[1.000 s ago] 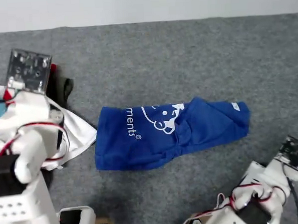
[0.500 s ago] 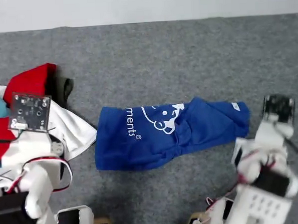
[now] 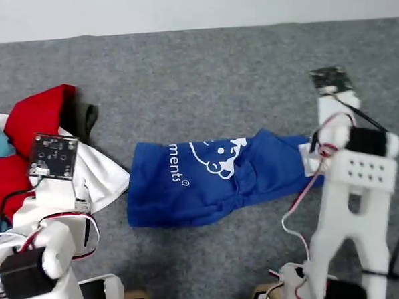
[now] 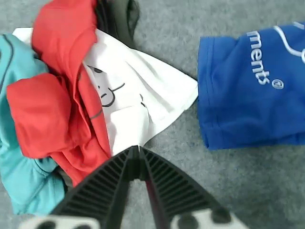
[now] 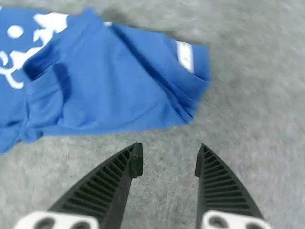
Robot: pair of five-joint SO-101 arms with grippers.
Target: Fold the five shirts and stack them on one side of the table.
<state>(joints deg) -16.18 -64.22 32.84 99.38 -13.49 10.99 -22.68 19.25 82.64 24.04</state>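
Table (image 3: 215, 68) holds blue shirt (image 3: 208, 186) at centre, long axis running side to side between my arms | heap of unfolded shirts (image 3: 40, 117) at its left edge | my right gripper (image 5: 169, 160), spread open, just short of blue shirt's labelled end, the nearer arm | my left gripper (image 4: 138, 151) closed, empty, by heap

White lettering (image 4: 259, 61) runs along the crumpled blue cotton shirt (image 3: 188, 197). A fold cuts it short, so only the tail of a word shows, closed by a small circled mark (image 4: 278, 85). Beside it is a white cartoon figure (image 3: 218, 156). A small white tag (image 5: 185, 55) at the shirt's edge is too blurred to read. The crumpled white cotton shirt (image 4: 157, 102) bears a black line-drawn face (image 4: 107, 93).
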